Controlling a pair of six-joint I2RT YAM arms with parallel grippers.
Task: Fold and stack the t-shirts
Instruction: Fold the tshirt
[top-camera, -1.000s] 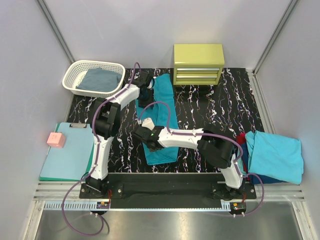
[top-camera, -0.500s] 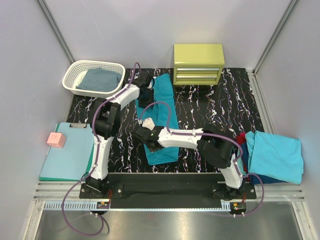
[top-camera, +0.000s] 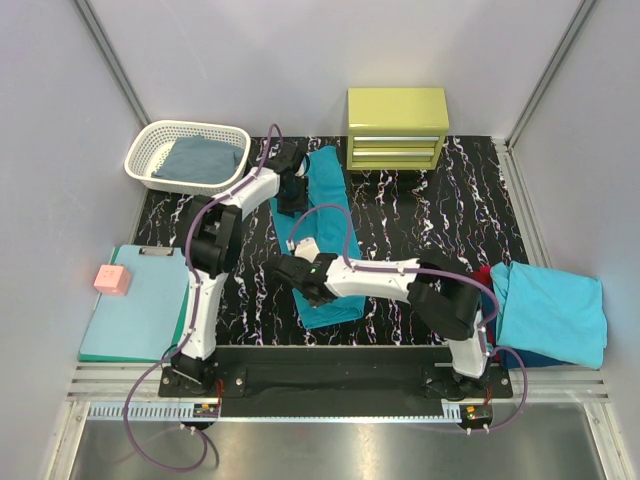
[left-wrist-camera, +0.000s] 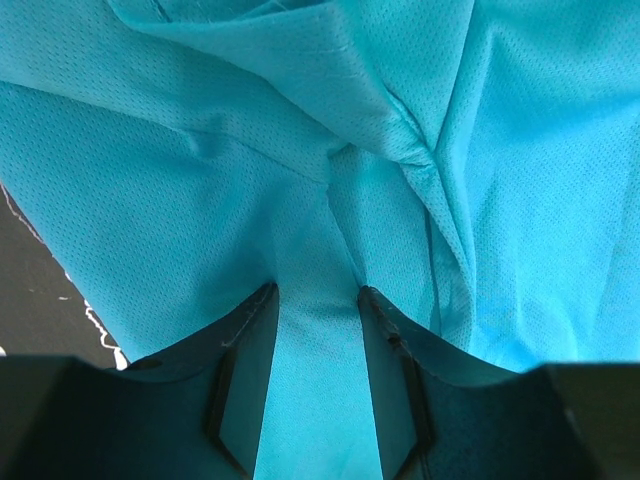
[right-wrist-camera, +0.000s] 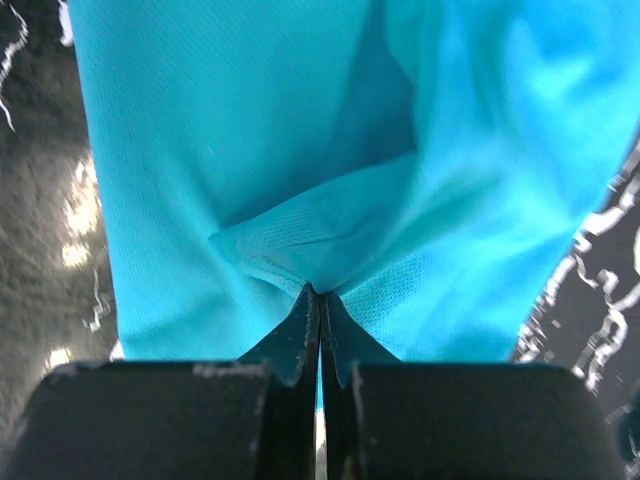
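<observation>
**Teal t-shirt (top-camera: 327, 215) pinched at its near end**

It lies as a long folded strip on the black marbled tabletop (top-camera: 420, 230), running away from my bases. My right end effector (right-wrist-camera: 312, 293) is clenched on a raised fold of cloth near the strip's near end. My left end effector (left-wrist-camera: 315, 290) rests at the far end, fingers apart with cloth between them; whether it grips, I cannot tell.
</observation>
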